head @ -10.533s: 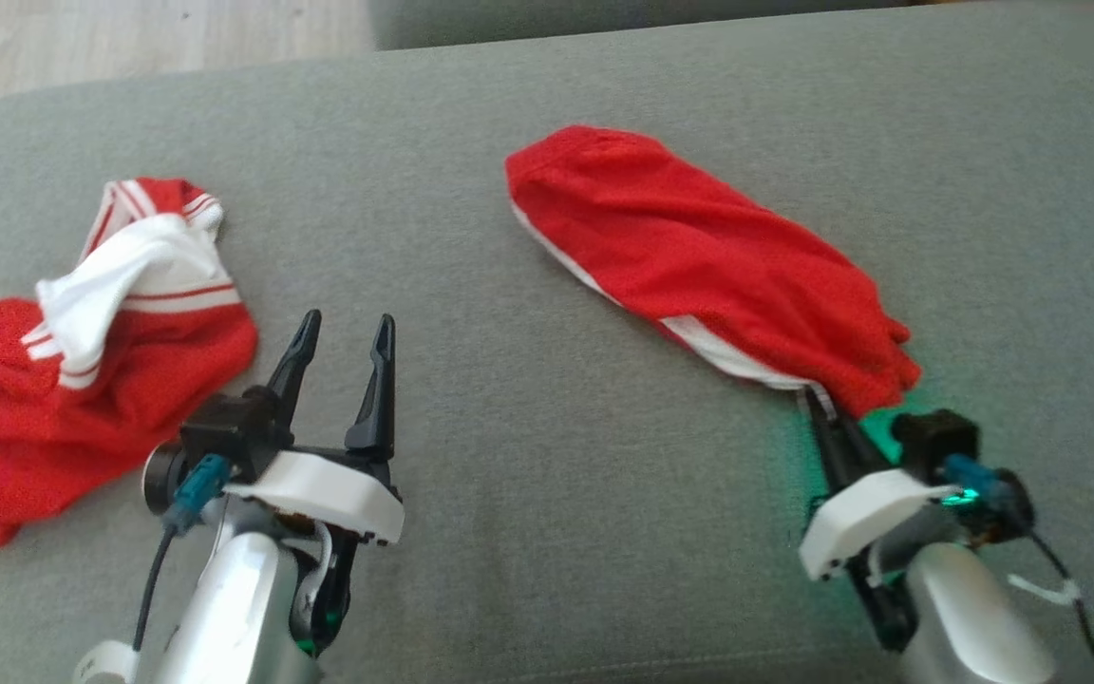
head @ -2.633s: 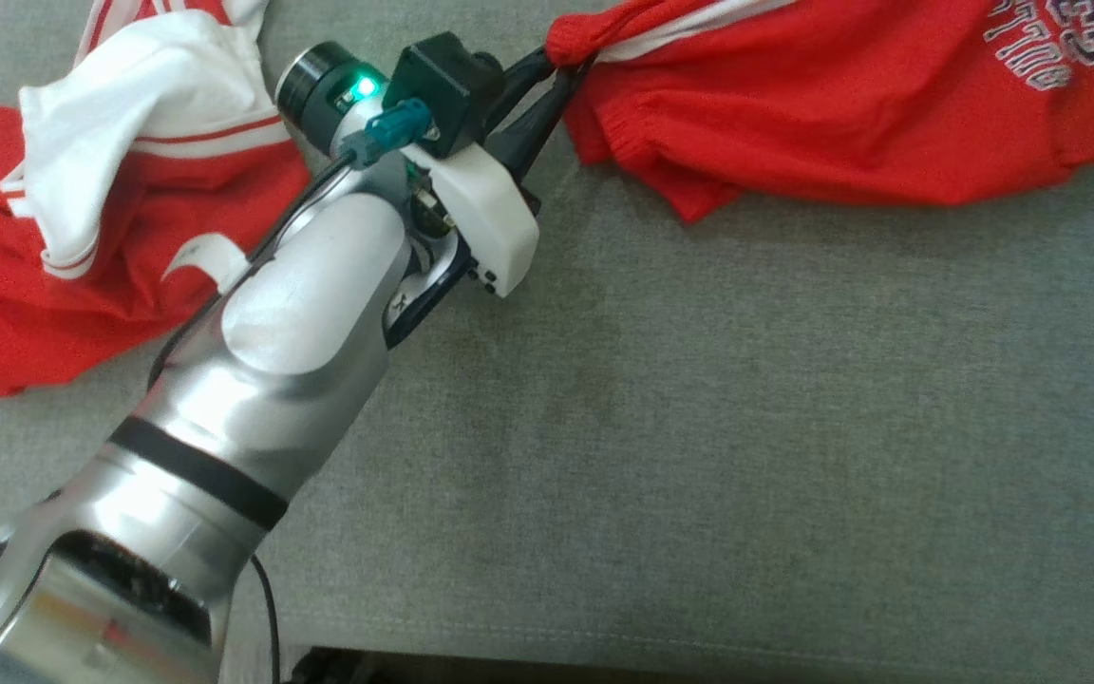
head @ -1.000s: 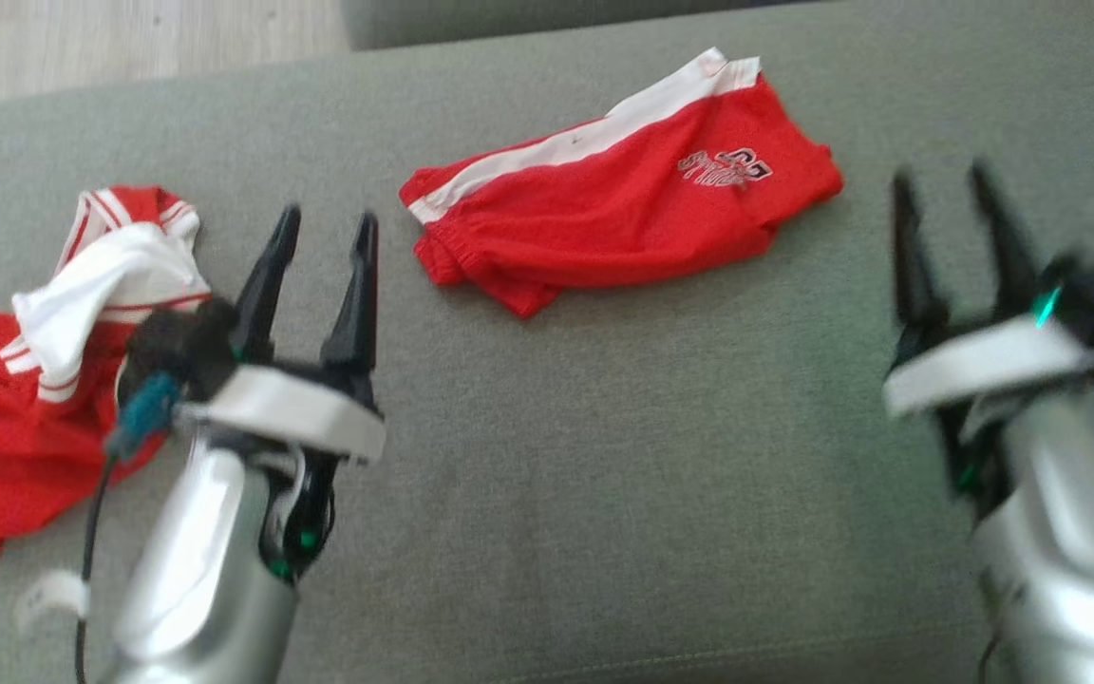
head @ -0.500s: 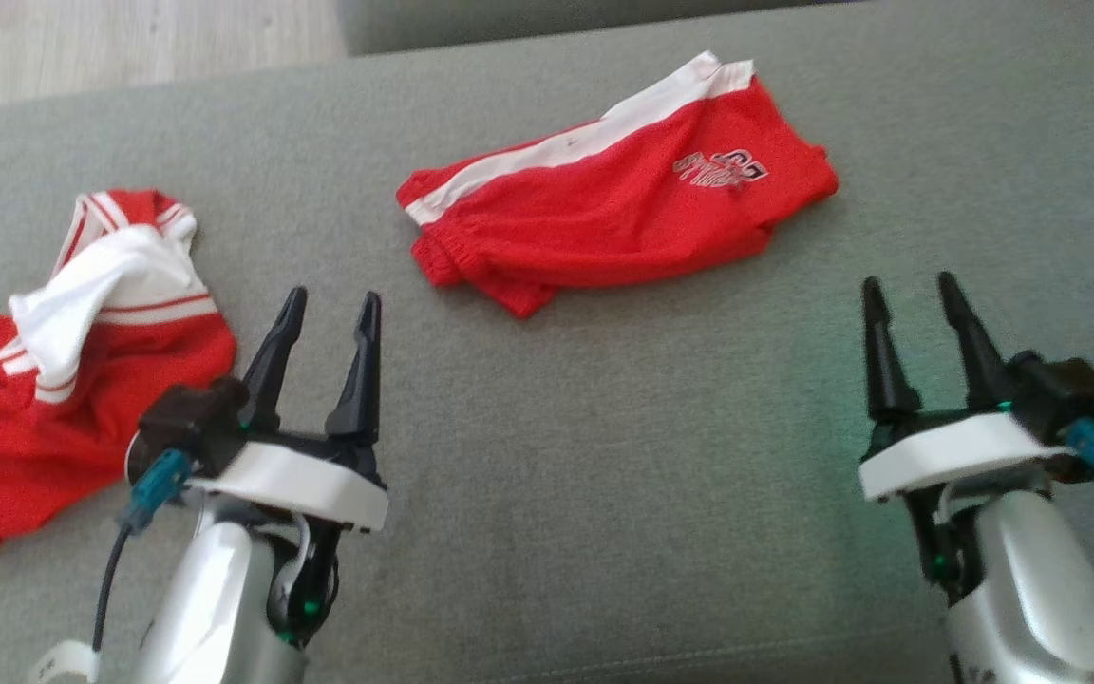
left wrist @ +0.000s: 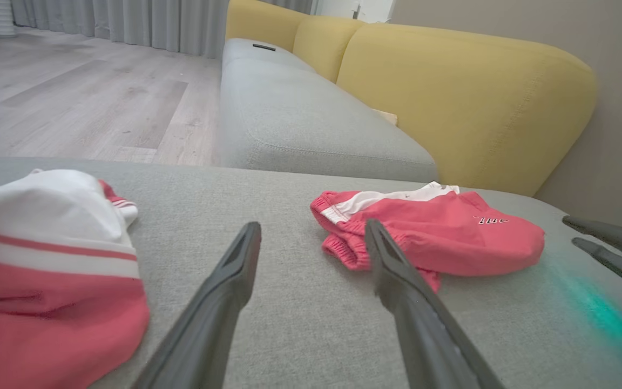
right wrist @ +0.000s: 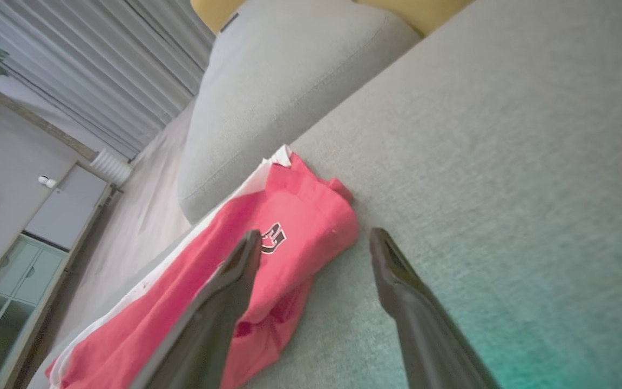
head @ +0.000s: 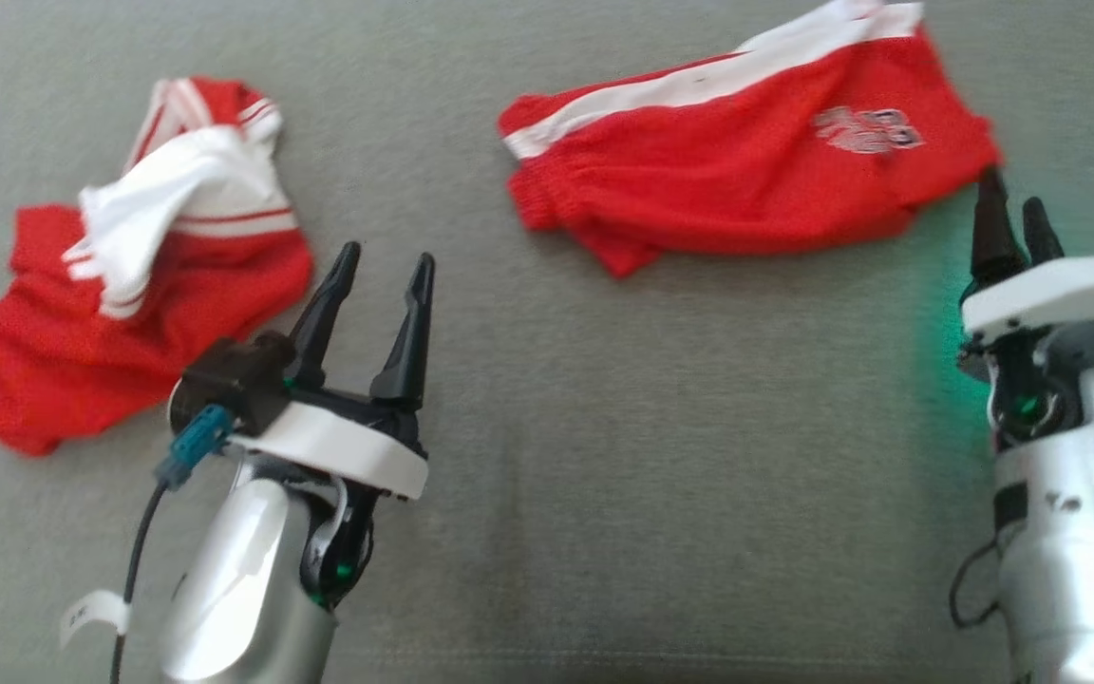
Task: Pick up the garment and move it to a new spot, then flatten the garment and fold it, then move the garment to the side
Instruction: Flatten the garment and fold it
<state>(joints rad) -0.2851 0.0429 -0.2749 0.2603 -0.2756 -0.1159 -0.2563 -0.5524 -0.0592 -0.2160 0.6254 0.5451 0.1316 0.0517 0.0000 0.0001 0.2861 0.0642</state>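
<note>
Grey sofa cushion (head: 651,427) lies before you, with a yellow backrest (left wrist: 478,92) and pale wood floor (left wrist: 73,102) beyond it. The garment (head: 746,180), red shorts with a white side stripe and a small printed logo, lies folded flat on the cushion, far and right of centre. Your right gripper (head: 1010,195) has its fingers parted and empty, tips just beside the garment's right end. Your left gripper (head: 386,261), also spread and empty, sits nearer you, between the garment and a crumpled red-and-white cloth (head: 148,275) at the left.
</note>
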